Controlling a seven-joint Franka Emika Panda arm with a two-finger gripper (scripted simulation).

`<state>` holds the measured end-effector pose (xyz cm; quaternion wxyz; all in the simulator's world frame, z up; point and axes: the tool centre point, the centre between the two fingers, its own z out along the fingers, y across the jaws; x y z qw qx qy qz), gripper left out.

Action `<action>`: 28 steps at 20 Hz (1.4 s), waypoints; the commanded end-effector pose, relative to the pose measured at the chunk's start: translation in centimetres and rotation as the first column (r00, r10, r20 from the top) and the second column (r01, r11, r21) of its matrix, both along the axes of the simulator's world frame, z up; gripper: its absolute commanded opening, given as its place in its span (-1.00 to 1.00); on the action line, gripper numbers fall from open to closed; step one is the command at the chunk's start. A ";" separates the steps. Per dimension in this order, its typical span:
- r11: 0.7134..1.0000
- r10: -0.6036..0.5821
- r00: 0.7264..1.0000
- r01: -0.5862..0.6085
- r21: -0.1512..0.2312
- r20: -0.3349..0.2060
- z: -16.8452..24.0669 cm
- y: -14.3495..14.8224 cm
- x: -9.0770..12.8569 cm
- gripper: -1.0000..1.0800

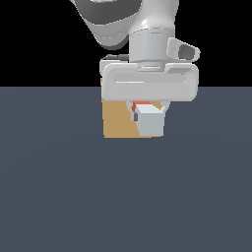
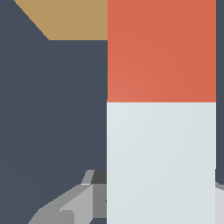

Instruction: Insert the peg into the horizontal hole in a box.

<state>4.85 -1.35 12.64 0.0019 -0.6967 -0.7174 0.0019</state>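
There is one peg (image 1: 149, 119), one box (image 1: 117, 120) and one arm with a single tool (image 1: 149, 112). The tool is clenched on the peg: in the exterior view its fingers (image 1: 135, 116) sit against the sides of the bar just below the wide pale hand, and the bar's pale grey-white end faces the camera while a sliver of its red-orange end shows right under the hand. In the wrist view the peg (image 2: 161, 113) runs lengthwise away from the tool, pale part nearest the fingers (image 2: 65, 205), red-orange part beyond, pointing towards the box (image 2: 72, 19), of which only a tan corner shows past the peg's far end. The box stands on the dark worktop (image 1: 126, 197) behind the tool, and the peg and hand cover much of its face. The hole cannot be seen in either view. The arm comes down from above, wrist vertical, hand broadside to the exterior camera.
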 end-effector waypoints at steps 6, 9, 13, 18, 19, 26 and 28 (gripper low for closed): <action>1.000 0.001 1.000 -0.001 0.000 0.003 0.2 0.1 0.1 -1.00; 1.000 0.001 1.000 -0.001 0.000 0.003 0.2 1.1 0.0 -1.00; 1.000 0.001 1.000 -0.001 0.000 0.004 0.3 3.5 -0.1 -1.00; 1.000 0.001 1.000 -0.001 0.000 0.006 0.4 8.1 -0.3 -1.00; 1.000 0.001 1.000 -0.001 0.000 0.006 0.4 8.9 -0.3 -1.00; 1.000 0.001 1.000 -0.001 0.000 0.008 0.5 11.9 -0.2 -1.00; 1.000 0.001 1.000 -0.001 0.000 0.008 0.5 12.0 -0.2 -1.00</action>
